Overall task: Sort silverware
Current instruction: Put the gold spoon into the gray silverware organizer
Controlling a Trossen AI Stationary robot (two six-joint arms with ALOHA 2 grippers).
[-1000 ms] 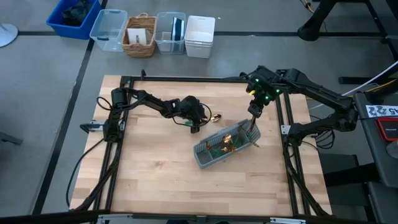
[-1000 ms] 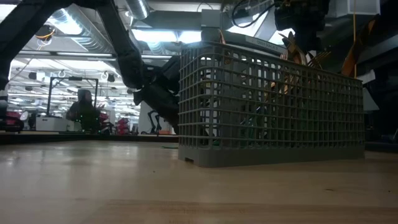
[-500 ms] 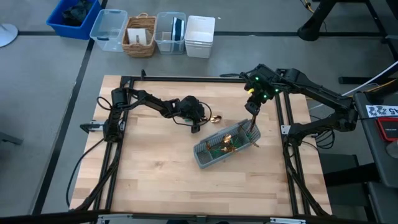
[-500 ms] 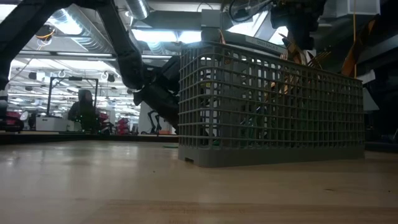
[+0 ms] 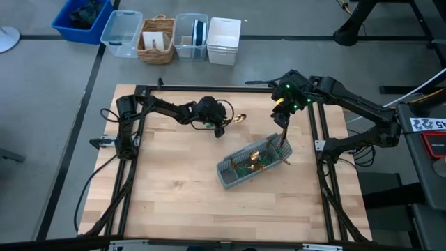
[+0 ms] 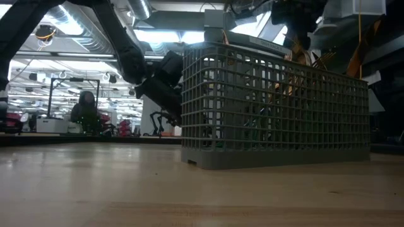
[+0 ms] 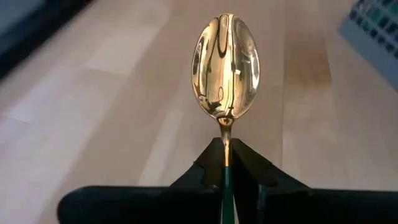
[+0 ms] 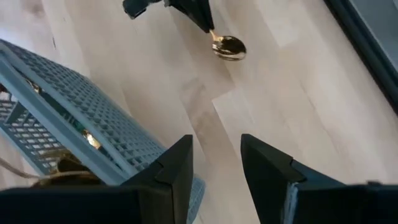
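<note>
Left gripper (image 5: 224,124) jaws clamped on a gold spoon (image 5: 240,118) above the wooden worktop (image 5: 174,188), grey cutlery caddy (image 5: 252,164) of silverware (image 5: 259,159) nearby, right gripper (image 5: 281,123) jaws apart above caddy's end, storage bins (image 5: 173,36) beyond worktop

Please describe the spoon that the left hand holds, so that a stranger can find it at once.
Start at the grey caddy on the wooden table. Toward the far-left stands the left hand, shut on a spoon. Unlike the cutlery in the caddy, it is outside it, gold bowl pointing right.
</note>
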